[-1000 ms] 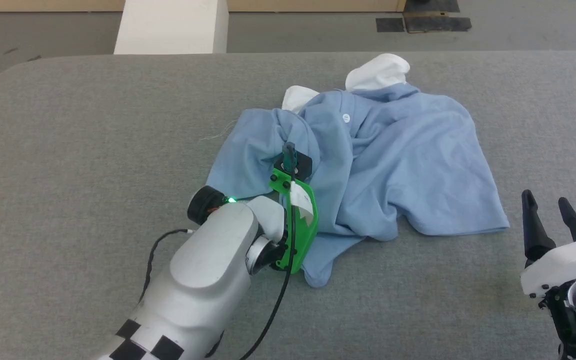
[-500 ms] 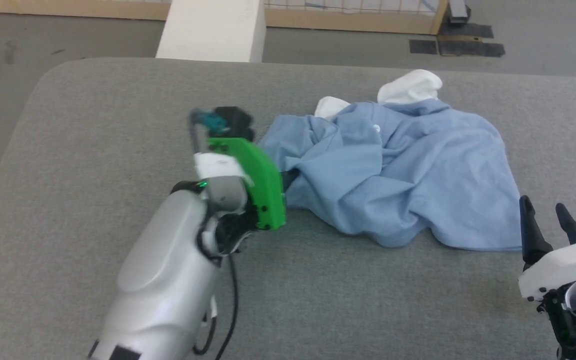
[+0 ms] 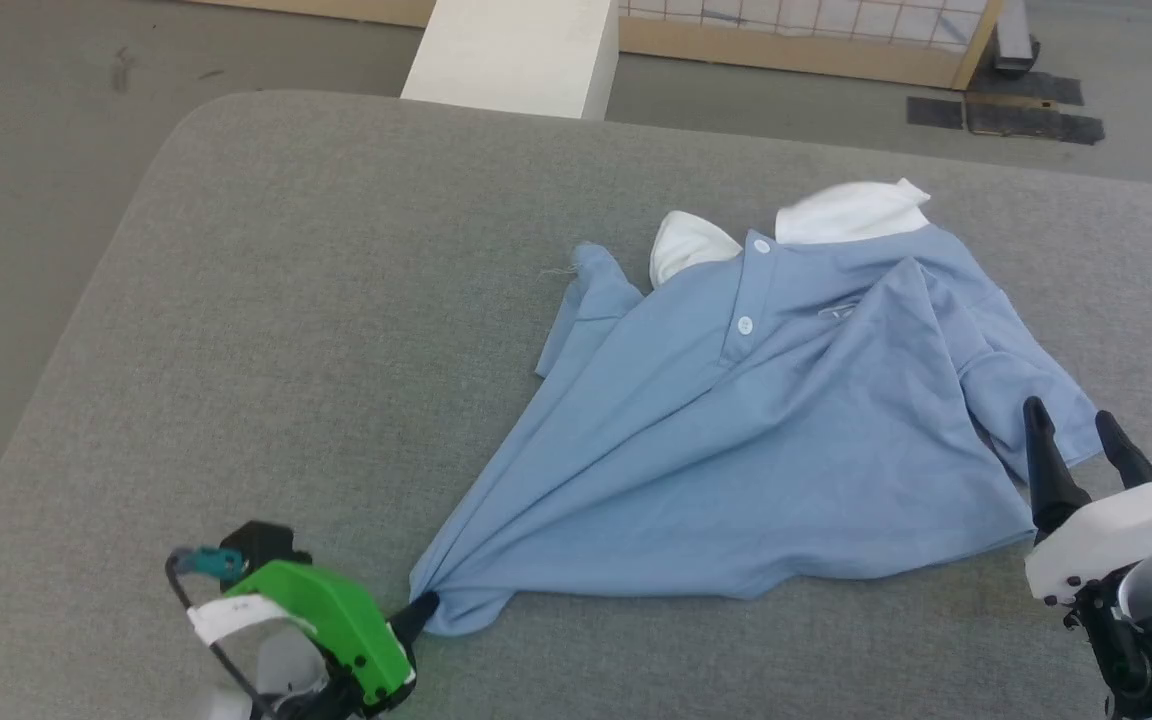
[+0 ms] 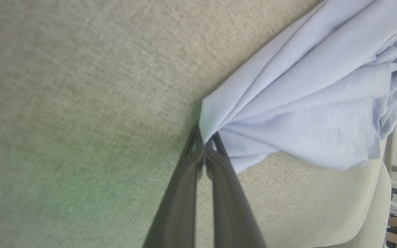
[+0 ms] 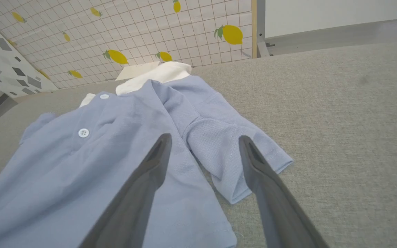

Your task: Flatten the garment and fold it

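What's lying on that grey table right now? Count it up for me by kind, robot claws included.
Shirts: 1, the light blue polo shirt
Grippers: 2, the left gripper shut on the shirt's corner, the right gripper open
Total: 3

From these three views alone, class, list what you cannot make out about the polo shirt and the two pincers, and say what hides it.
- Chest lettering: head view, too small to read, partly under a fold of the shirt.
- Pinched corner: left wrist view, its tip is hidden inside the shut left pincer.
- Hem: right wrist view, cut by the bottom edge and crossed by the open right pincer.
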You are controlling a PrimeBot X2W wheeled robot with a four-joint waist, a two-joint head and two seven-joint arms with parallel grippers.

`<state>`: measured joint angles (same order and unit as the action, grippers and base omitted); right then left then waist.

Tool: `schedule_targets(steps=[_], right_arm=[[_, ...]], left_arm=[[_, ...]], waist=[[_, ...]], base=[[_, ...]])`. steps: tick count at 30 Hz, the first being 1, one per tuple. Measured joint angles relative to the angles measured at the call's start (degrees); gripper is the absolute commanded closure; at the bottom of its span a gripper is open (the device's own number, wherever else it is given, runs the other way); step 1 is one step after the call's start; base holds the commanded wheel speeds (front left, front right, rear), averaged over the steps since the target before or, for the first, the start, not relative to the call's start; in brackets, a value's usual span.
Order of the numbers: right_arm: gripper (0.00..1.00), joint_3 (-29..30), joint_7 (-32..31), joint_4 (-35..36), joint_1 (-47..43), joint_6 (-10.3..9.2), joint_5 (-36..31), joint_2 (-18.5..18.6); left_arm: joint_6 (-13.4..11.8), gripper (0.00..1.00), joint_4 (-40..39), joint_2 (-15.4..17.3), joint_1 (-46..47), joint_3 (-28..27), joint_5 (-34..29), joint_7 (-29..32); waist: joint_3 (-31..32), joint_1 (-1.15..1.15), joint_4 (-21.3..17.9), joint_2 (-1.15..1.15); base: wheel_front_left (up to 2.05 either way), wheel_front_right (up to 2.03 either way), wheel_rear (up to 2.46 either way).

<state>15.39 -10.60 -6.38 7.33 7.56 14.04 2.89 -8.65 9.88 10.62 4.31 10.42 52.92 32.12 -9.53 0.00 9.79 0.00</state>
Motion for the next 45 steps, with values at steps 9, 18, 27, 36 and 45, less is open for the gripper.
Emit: schedule_targets(steps=[9,18,27,36,45], right_arm=[[0.0,-0.6,0.0,-0.9,0.3,0.0,0.1,0.0],[0.0,-0.5,0.4,-2.2,0.3,0.0,0.1,0.0],[0.0,-0.8,0.5,-2.9,0.3,0.0,0.6,0.0],[0.0,1.0,-7.5,-1.8,1.7,0.0,-1.2,1.6],[0.0,-2.1,-31.2,-1.5,12.3,0.0,-6.8,11.3]], left_arm=[[-0.7,1.0,-0.9,-0.2,-3.2,-2.3,2.7,-0.2],[5.8,0.0,-11.7,1.2,-1.5,-7.9,1.7,-11.9],[9.9,0.0,-14.6,4.9,1.2,-7.9,-15.1,-31.1],[10.1,0.0,-9.2,4.4,1.5,-5.1,-23.9,-43.3],[10.1,0.0,-8.0,3.8,4.0,-3.9,-26.4,-44.9]], waist=[[-0.7,0.0,-0.3,0.0],[0.4,0.0,-1.2,0.0],[1.1,0.0,-3.2,0.0],[0.1,0.0,-4.7,0.0],[-3.6,0.01,-4.5,0.0]], base=[[0.0,0.0,0.0],[0.0,0.0,0.0],[0.0,0.0,0.0],[0.0,0.0,0.0],[0.0,0.0,0.0]])
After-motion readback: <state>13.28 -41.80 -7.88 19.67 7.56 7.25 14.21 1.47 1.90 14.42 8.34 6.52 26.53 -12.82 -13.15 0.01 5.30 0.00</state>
